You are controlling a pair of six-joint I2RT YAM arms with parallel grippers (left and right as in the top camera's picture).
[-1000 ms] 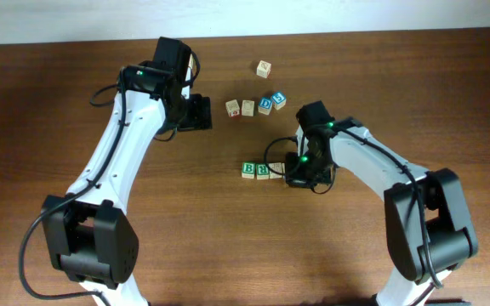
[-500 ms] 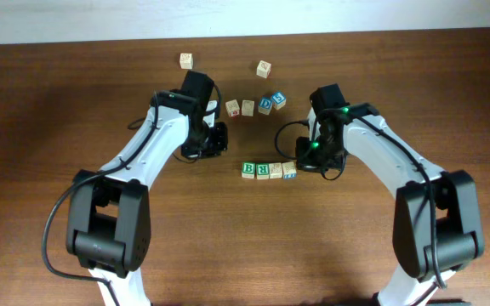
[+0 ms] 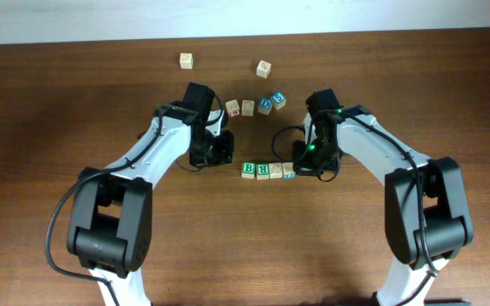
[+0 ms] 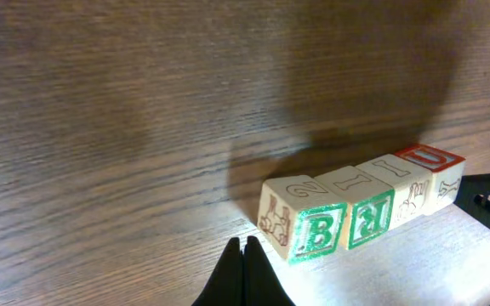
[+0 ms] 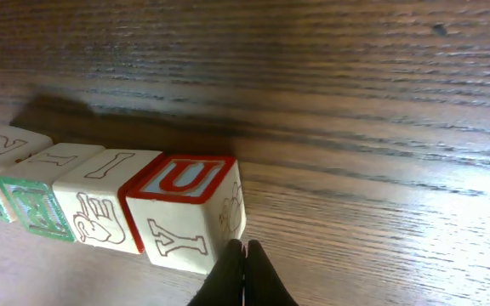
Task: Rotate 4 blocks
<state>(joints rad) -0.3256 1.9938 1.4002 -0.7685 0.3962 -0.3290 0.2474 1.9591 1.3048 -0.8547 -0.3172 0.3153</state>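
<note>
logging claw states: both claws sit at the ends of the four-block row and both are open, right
Not open: the left claw and right claw are both shut, fingertips together, as the wrist views show. They do sit at the ends of the four-block row.

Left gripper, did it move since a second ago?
Yes. The left gripper moved down the overhead picture, toward the green B block, and is now shut.

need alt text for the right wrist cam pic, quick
A row of four wooden alphabet blocks lies on a dark wood table, the nearest block showing a red-framed U on top and a Y on its side. The shut right gripper points at that block's near corner.
</note>
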